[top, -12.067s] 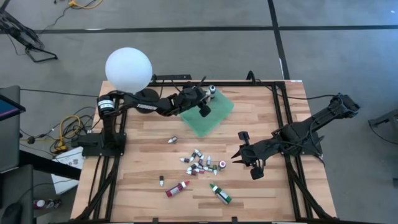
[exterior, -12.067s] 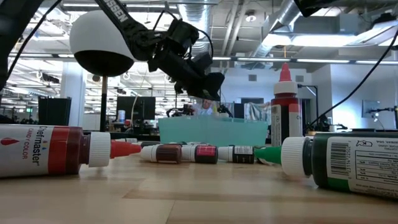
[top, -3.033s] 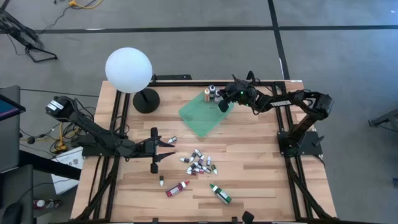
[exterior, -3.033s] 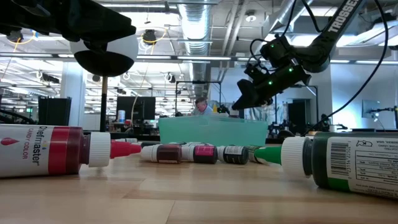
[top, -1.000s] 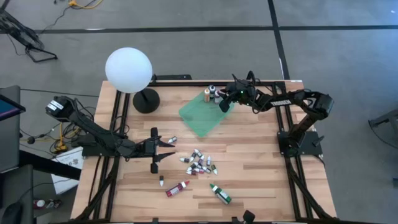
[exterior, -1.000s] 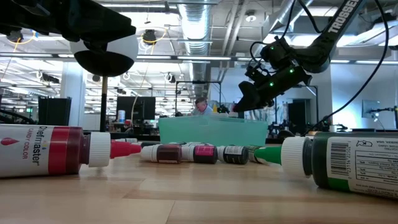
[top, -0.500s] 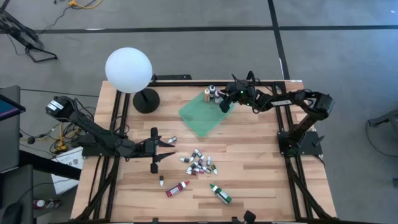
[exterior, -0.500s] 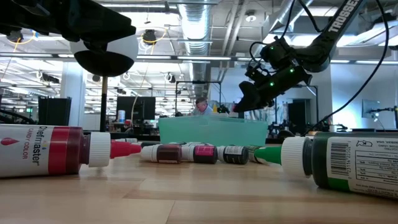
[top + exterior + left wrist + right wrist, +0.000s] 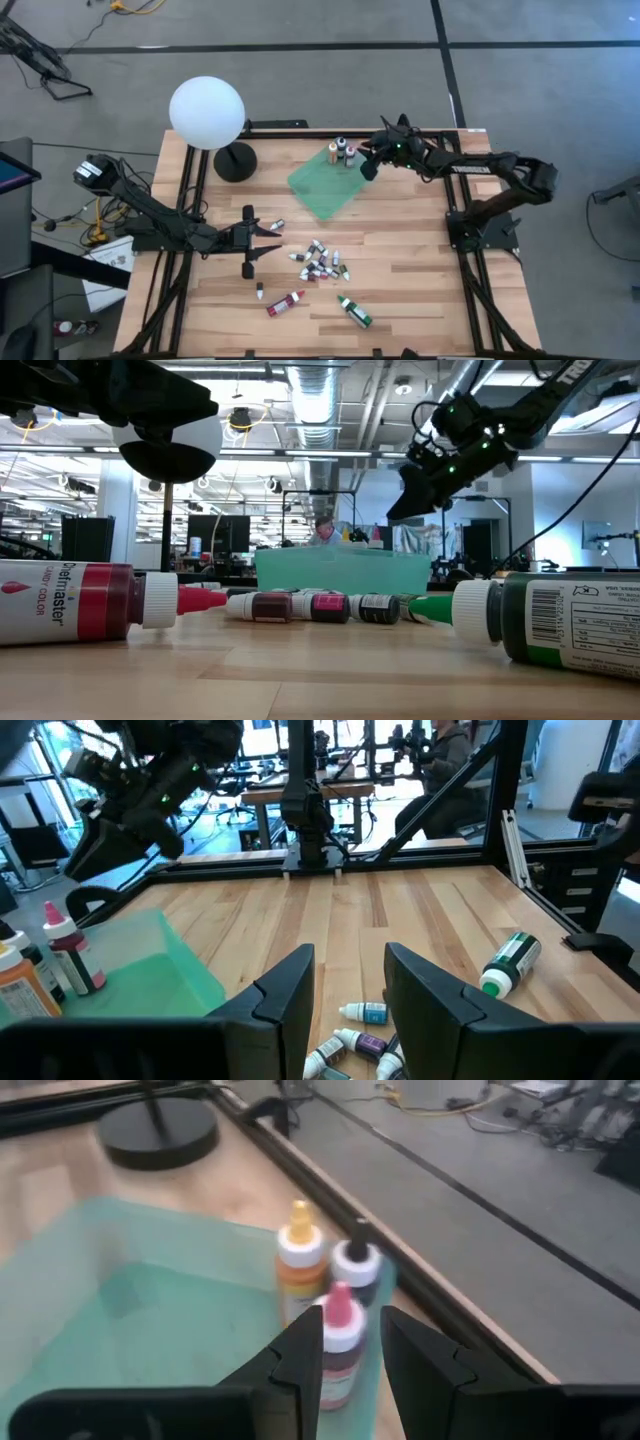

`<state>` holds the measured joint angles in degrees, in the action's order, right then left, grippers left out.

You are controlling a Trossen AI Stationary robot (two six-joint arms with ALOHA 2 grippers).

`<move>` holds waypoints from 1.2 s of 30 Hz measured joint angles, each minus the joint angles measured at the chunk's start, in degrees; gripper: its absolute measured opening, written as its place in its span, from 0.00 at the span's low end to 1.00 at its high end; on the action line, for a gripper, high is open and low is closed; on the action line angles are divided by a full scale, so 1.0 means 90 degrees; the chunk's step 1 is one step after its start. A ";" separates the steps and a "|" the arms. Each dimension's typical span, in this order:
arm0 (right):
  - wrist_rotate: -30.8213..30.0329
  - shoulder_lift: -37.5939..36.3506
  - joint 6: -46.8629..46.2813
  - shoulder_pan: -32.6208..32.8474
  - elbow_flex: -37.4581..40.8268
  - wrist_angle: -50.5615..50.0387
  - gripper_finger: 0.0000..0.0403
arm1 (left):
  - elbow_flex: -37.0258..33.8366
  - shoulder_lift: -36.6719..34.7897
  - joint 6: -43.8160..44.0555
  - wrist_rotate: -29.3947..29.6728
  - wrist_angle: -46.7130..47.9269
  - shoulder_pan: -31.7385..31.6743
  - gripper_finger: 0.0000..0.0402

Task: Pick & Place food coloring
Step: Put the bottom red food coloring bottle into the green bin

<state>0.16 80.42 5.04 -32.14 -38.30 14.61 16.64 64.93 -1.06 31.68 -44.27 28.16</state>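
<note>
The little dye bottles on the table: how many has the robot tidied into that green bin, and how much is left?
Three bottles stand upright in the far corner of the green bin. The right gripper hangs open just beside them, holding nothing. The left gripper waits open near a lone bottle. Most of the job remains: the main cluster and two larger bottles lie on the bare table.

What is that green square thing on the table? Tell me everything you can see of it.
The green square thing is a translucent mint-green bin with raised walls, standing on the wooden table near its far edge, turned at an angle. Three small bottles stand upright in its far corner: one orange, one dark with a white collar, one reddish with a pink tip. The right gripper hangs just above that corner, not touching it.
</note>
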 joint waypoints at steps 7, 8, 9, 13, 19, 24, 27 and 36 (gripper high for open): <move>0.0477 -0.0472 0.0165 0.0876 0.0000 -0.1130 0.24 | 0.0000 0.0000 0.0027 -0.0323 0.0041 0.0000 0.30; 0.0479 -0.0508 0.0170 0.1054 0.0000 -0.1271 0.24 | 0.0000 0.0000 0.0039 -0.0340 0.0053 0.0000 0.30; 0.0482 -0.0541 0.0172 0.1230 0.0000 -0.1399 0.24 | 0.0000 0.0000 0.0076 -0.0378 0.0063 -0.0002 0.30; 0.0486 -0.0644 0.0214 0.1959 0.0002 -0.1724 0.24 | 0.0000 0.0000 0.0286 -0.0532 0.0177 0.0000 0.30; 0.0491 -0.0878 0.0332 0.2978 0.0002 -0.2047 0.24 | 0.0084 0.0000 0.0801 -0.0636 0.0280 -0.0002 0.30; 0.0491 -0.0998 0.0342 0.3589 0.0002 -0.2160 0.24 | 0.0608 0.0068 0.1429 -0.0634 0.1306 0.0042 0.30; 0.0489 -0.1003 0.0347 0.3799 0.0002 -0.2166 0.24 | 0.1068 0.0244 0.1592 -0.0629 0.1878 0.0094 0.30; 0.0483 -0.1003 0.0235 0.3907 0.0002 -0.2647 0.24 | 0.2949 0.1520 0.2415 -0.0813 0.4315 0.0168 0.30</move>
<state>4.51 71.40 7.16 3.02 -38.28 -9.21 43.18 78.60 20.67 24.36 -5.43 29.67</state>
